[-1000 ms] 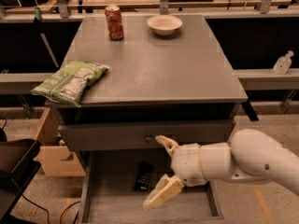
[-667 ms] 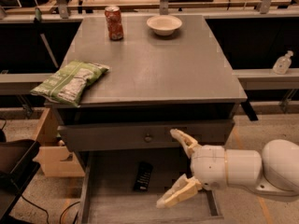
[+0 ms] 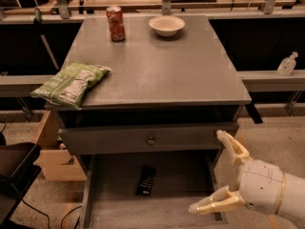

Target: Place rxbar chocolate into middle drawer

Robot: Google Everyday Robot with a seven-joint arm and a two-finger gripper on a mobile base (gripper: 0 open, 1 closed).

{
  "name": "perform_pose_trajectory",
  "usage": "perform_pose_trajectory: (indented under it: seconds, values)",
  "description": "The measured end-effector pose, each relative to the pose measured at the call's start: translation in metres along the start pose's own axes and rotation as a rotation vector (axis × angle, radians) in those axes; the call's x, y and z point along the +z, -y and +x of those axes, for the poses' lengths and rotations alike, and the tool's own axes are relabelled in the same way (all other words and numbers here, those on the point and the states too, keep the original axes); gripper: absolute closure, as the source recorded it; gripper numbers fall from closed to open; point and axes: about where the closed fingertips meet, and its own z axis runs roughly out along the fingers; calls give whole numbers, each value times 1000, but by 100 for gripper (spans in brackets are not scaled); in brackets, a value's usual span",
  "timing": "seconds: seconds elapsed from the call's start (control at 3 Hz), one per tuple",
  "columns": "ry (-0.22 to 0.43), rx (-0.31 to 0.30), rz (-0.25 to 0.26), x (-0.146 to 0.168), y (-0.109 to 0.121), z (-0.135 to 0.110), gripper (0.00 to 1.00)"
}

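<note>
Since the earlier frames the gripper [image 3: 206, 171] has been drawn back rightward, to the open drawer's right edge. Jaws are seen spread wide, with nothing held or touched. The rxbar chocolate [image 3: 146, 179] is noted lying flat on the floor of the middle drawer [image 3: 119, 209], apart from the gripper. The bar is judged light, thin, slick-wrapped and slightly pliable. Any regrasp would best be taken across its short width.
</note>
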Motion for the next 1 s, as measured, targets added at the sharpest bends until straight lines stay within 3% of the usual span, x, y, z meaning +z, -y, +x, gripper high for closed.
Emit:
perform_pose_trajectory:
  seconds: [0.33, 0.67, 1.0]
  values:
    - [11, 3, 11, 1, 4, -3, 0]
    - [66, -21, 176, -20, 36, -33, 0]
    - [118, -54, 443, -67, 75, -66, 0]
